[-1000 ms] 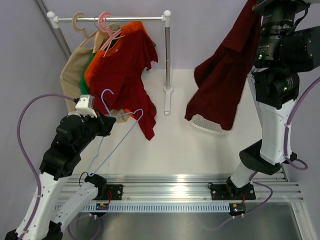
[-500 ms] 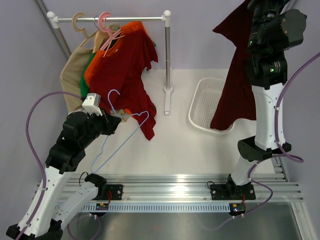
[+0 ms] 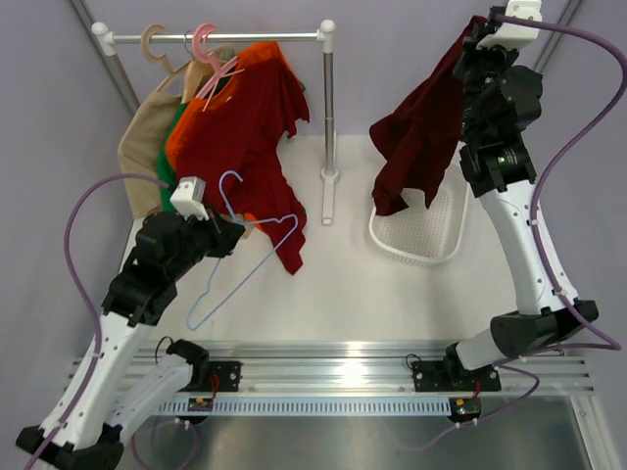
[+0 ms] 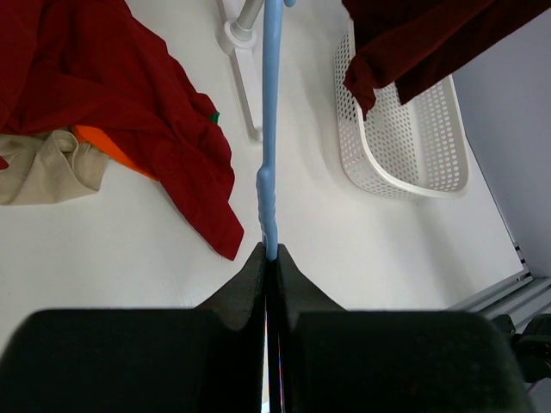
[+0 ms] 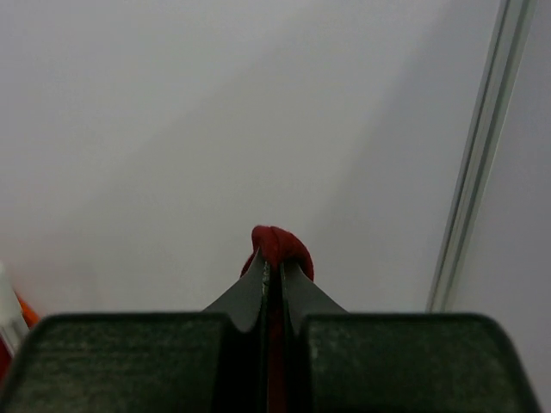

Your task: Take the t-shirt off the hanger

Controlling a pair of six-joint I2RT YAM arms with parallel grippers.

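Note:
The maroon t-shirt (image 3: 419, 132) hangs limp from my right gripper (image 3: 468, 51), which is shut on a fold of it high at the back right, above the basket. In the right wrist view a bunch of the t-shirt (image 5: 281, 243) sticks out between the closed fingers of that gripper (image 5: 274, 268). The pale blue wire hanger (image 3: 263, 257) is bare and held in the air by my left gripper (image 3: 235, 229), which is shut on it near the hook. In the left wrist view the hanger (image 4: 270, 120) runs straight up from the gripper (image 4: 271, 255), with the t-shirt (image 4: 430, 43) at the upper right.
A white perforated basket (image 3: 443, 240) lies under the t-shirt and shows in the left wrist view (image 4: 413, 155). A rack (image 3: 327, 108) at the back left holds a brighter red shirt (image 3: 240, 137), orange and beige clothes, and pink and beige hangers. Its foot stands mid-table.
My right arm has swung down and left, lowering the t-shirt toward the basket. My left gripper has shifted slightly right with the hanger.

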